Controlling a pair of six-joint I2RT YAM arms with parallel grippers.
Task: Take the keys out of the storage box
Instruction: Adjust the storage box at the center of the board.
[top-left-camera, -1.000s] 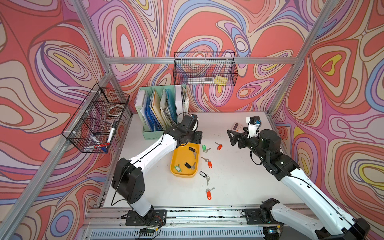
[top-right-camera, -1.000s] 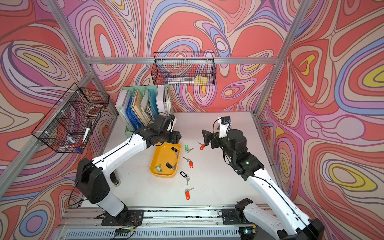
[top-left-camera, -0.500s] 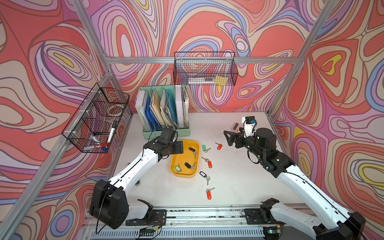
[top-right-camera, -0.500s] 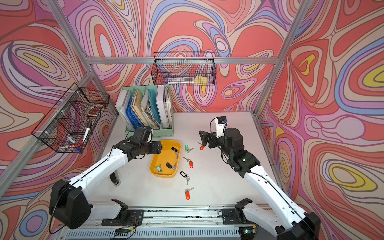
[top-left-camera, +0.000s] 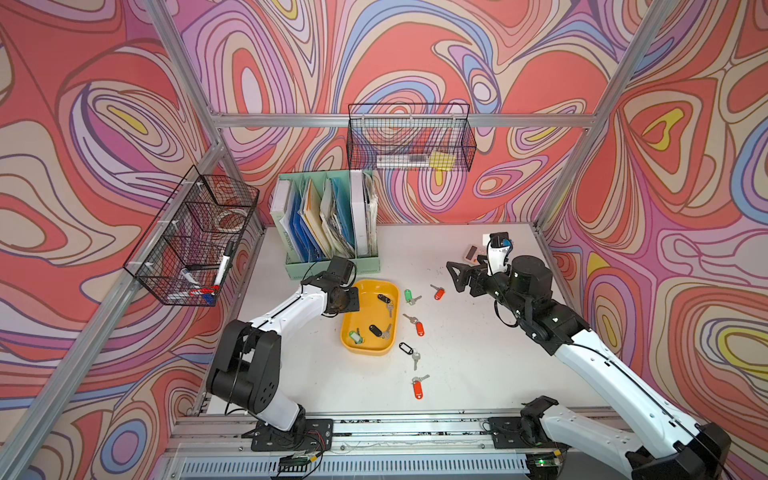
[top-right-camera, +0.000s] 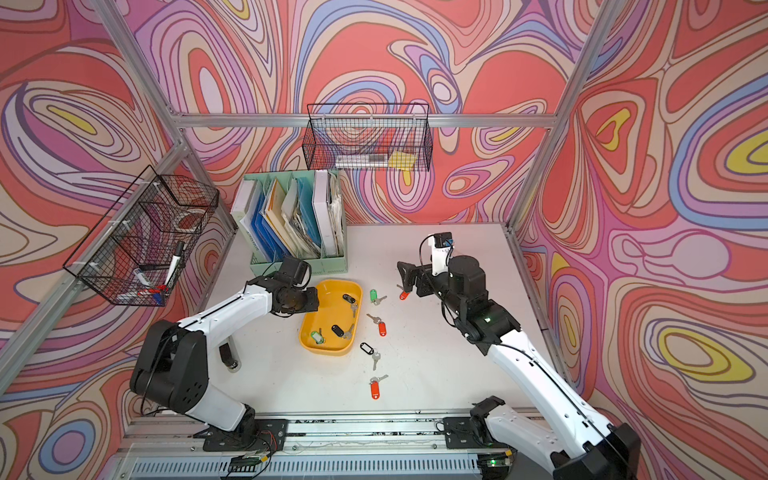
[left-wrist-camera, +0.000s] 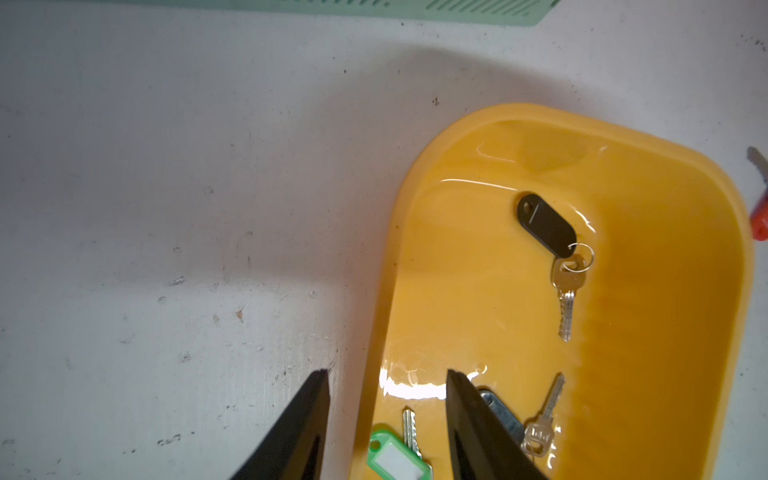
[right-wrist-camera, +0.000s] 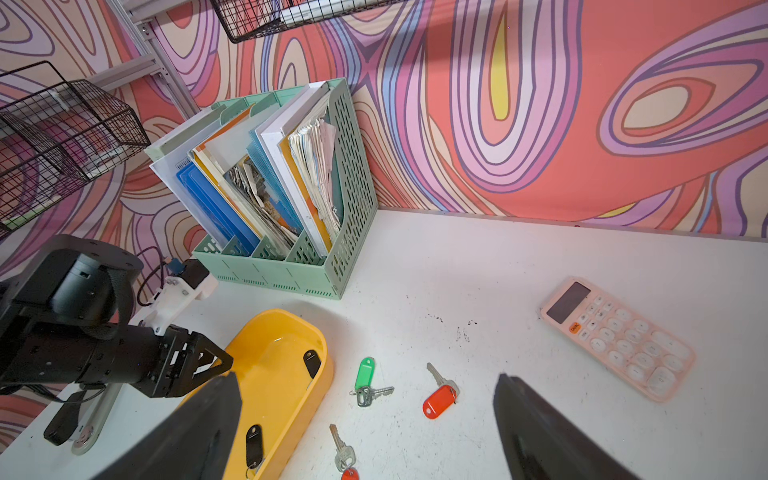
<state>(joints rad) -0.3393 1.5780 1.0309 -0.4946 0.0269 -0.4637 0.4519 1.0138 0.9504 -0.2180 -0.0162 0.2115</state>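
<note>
The yellow storage box (top-left-camera: 348, 332) (top-right-camera: 308, 334) lies mid-table. Three sets of keys are in it: one black-tagged (left-wrist-camera: 544, 226), one green-tagged (left-wrist-camera: 395, 455), and a third black-tagged (top-left-camera: 376, 330) partly behind a finger. Several more sets lie on the table to its right, among them green (right-wrist-camera: 365, 372) and red (right-wrist-camera: 438, 401). My left gripper (left-wrist-camera: 386, 374) (top-left-camera: 347, 300) is open and straddles the box's left rim, one finger inside and one over the table. My right gripper (right-wrist-camera: 368, 376) (top-left-camera: 455, 276) hangs wide open above the green and red sets, holding nothing.
A mint-green file holder (top-left-camera: 332, 257) full of folders stands just behind the box. A pale pink calculator (right-wrist-camera: 615, 336) lies at the back right. Black wire baskets hang on the back wall (top-left-camera: 409, 137) and the left wall (top-left-camera: 195, 237).
My left arm swung from the box's far end out to the left, then back onto the box's left rim, its jaws narrowing. The right gripper edged slightly left and stayed open.
</note>
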